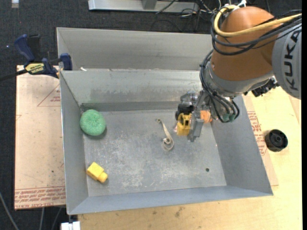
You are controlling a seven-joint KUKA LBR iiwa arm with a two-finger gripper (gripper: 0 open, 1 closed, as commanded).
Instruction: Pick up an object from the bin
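arm (244, 42): in from right, angled down into bin (144, 198)
hand (190, 128): low, right beside yellow-black piece (183, 127)
grip: can't tell

Light is soft and even, coming from overhead, bright enough across the whole scene. The bin (144, 178) floor reads mid-grey with a dull, patchy sheen. Its far wall catches more light and is pale along the upper part. A dark shadow band runs where that wall meets the floor. The orange cover (244, 28) on the arm carries a broad soft highlight on top and darkens down its near side. There is a faint, soft-edged shadow on the floor under the gripper (188, 131). The green ball (92, 122), far left, and the yellow block (97, 172), near left, throw only thin shadows close against them. The dark carpet (33, 23) round the bin returns little light.
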